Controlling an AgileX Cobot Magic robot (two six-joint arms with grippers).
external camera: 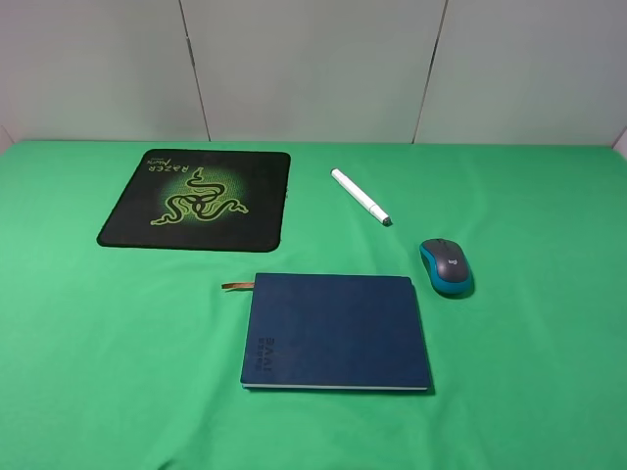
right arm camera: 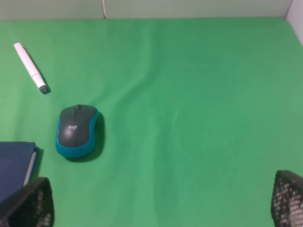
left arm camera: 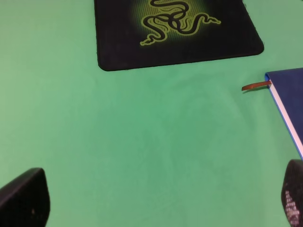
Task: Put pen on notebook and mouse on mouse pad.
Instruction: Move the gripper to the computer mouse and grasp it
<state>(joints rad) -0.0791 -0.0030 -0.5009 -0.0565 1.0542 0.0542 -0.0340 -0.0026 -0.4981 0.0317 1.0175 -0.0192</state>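
The navy notebook (external camera: 335, 331) lies shut near the table's front middle, its brown ribbon sticking out toward the black Razer mouse pad (external camera: 198, 199) at the back left. The white pen (external camera: 360, 196) rests slanted on the cloth behind the notebook. Right of the notebook sits the teal and grey mouse (external camera: 447, 265). Neither arm shows in the high view. My left gripper (left arm camera: 158, 208) is open above bare cloth, with the mouse pad (left arm camera: 175, 28) ahead and the notebook's corner (left arm camera: 289, 90) beside it. My right gripper (right arm camera: 156, 208) is open, holding nothing, with the mouse (right arm camera: 77, 130) and pen (right arm camera: 30, 67) ahead.
A green cloth (external camera: 529, 392) covers the whole table. White wall panels (external camera: 313, 69) rise behind the far edge. Dark mesh-textured fingers (right arm camera: 288, 198) frame the right wrist view's lower corners.
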